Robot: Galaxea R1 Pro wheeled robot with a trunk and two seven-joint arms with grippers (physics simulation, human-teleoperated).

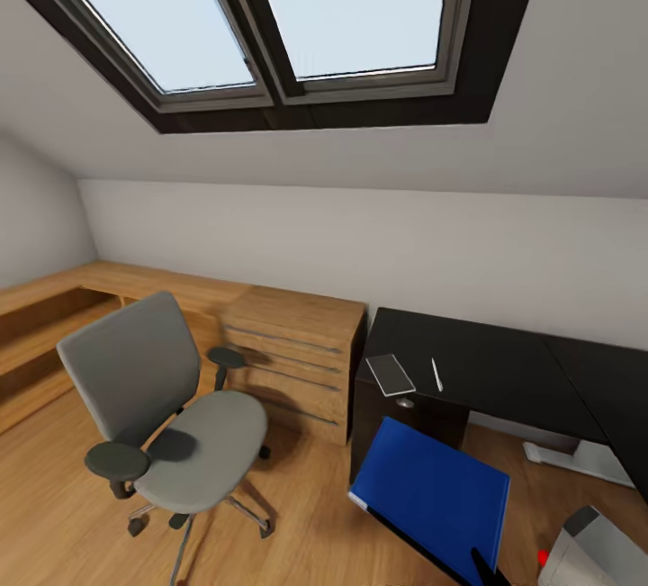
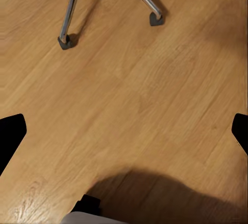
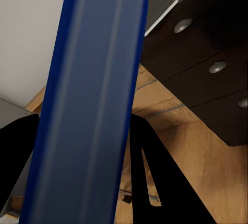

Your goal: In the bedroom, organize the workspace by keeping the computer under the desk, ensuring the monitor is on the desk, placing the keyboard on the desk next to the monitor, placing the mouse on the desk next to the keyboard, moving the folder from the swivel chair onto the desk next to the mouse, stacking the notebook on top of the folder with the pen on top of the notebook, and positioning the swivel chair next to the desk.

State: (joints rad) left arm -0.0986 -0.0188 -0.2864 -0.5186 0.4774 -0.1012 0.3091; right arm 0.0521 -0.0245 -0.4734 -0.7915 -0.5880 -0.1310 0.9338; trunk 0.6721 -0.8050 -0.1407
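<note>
The right hand, clamped on the blue folder, carries it just short of the black worktop; the pen lies there; left hand wide open, empty.

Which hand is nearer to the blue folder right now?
The right hand: its fingers are clamped on the blue folder. The left hand hangs open over bare wood floor near the swivel chair base.

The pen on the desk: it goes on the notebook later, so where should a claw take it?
Grip the pen across its middle, coming straight down from above: it lies flat on the black desk, thin and apart from the small flat device beside it.
</note>
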